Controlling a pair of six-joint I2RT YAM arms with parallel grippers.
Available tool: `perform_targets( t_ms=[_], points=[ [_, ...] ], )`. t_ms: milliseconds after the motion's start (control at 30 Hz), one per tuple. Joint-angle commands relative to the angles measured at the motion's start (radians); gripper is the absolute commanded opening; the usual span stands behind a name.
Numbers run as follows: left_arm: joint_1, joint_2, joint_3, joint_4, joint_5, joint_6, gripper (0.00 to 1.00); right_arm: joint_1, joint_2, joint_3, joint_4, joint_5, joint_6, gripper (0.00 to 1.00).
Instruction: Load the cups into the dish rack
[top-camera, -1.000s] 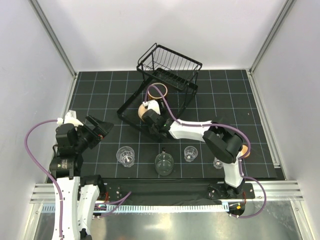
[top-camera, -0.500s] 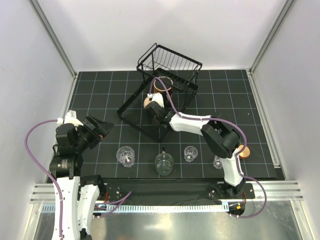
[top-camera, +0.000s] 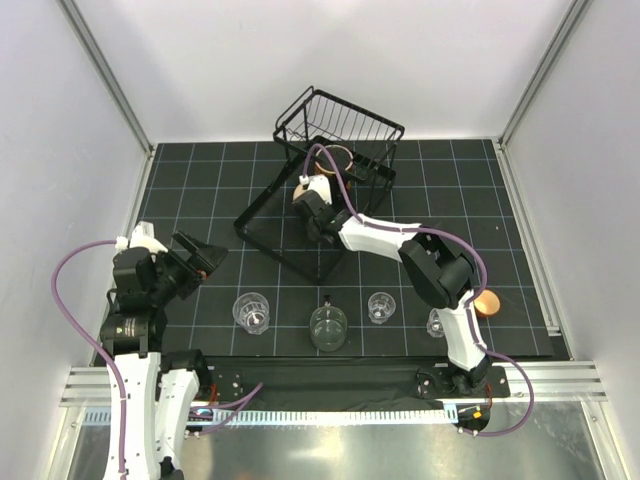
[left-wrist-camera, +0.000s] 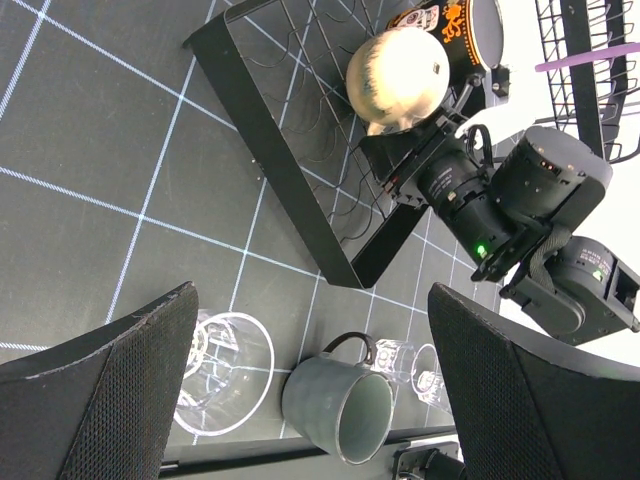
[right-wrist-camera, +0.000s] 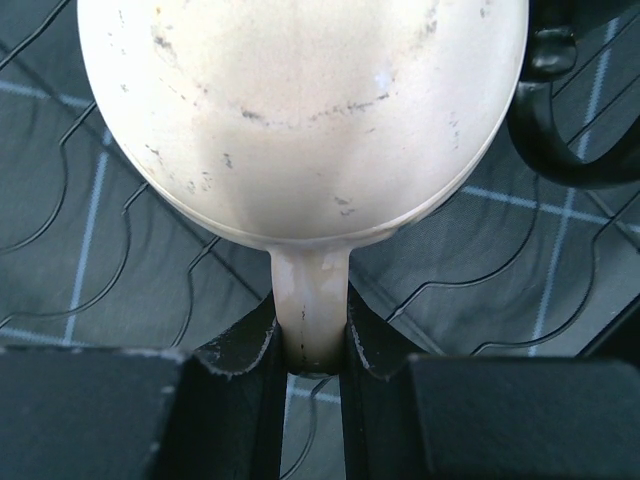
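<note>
My right gripper (top-camera: 309, 203) is shut on the handle of the round beige mug (top-camera: 301, 186) and holds it over the flat lower frame of the black dish rack (top-camera: 262, 222), close to the raised basket (top-camera: 345, 125). In the right wrist view the jaws (right-wrist-camera: 310, 340) pinch the mug's handle (right-wrist-camera: 310, 300) above the rack wires (right-wrist-camera: 100, 260). A brown-rimmed cup (top-camera: 336, 161) stands in the rack beside it. My left gripper (top-camera: 196, 258) is open and empty, at the left. A grey mug (top-camera: 327, 328), three clear tumblers (top-camera: 251, 310) (top-camera: 380, 305) (top-camera: 437, 323) and a red-orange cup (top-camera: 487, 303) stand near the front.
In the left wrist view the grey mug (left-wrist-camera: 335, 400) lies between my open fingers (left-wrist-camera: 100, 400), with a tumbler (left-wrist-camera: 222, 372) to its left and the rack frame (left-wrist-camera: 270, 160) beyond. White walls and metal rails enclose the black gridded mat (top-camera: 200, 190).
My right gripper has carried the beige mug away from me, from the front of the lower frame toward the raised basket. The left arm has not moved.
</note>
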Motion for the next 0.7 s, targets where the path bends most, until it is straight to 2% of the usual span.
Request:
perform_targets(
  t_ms=[0,167,300,367,400,433,533,600,667],
  points=[
    [0.001,-0.007,0.007,0.015,0.014,0.019,0.92,-0.018,0.014,0.047,-0.022,0.057,-0.022,0.04],
    [0.001,0.055,0.017,-0.008,0.015,0.041,0.89,-0.018,0.009,0.046,-0.022,0.034,-0.019,0.04],
    [-0.011,0.192,0.058,-0.016,0.029,0.081,0.89,-0.015,-0.003,0.016,-0.005,0.014,-0.013,0.08],
    [-0.063,0.241,0.087,-0.022,0.002,0.101,0.89,-0.014,-0.016,0.012,-0.001,0.008,-0.017,0.13],
    [-0.091,0.261,0.099,-0.03,-0.055,0.107,0.9,-0.011,-0.017,0.012,0.001,0.008,-0.017,0.15],
    [-0.17,0.293,0.124,-0.028,-0.076,0.105,0.9,-0.012,-0.02,0.012,-0.002,0.002,-0.02,0.2],
    [-0.255,0.293,0.118,0.011,-0.132,0.07,0.93,-0.009,-0.023,0.024,-0.013,-0.019,-0.03,0.34],
    [-0.272,0.271,0.096,0.05,-0.143,0.032,0.93,-0.011,-0.026,0.027,-0.019,-0.024,-0.03,0.41],
    [-0.286,0.237,0.06,0.067,-0.143,0.012,0.93,-0.004,-0.034,0.029,-0.028,-0.033,-0.033,0.52]
  ],
)
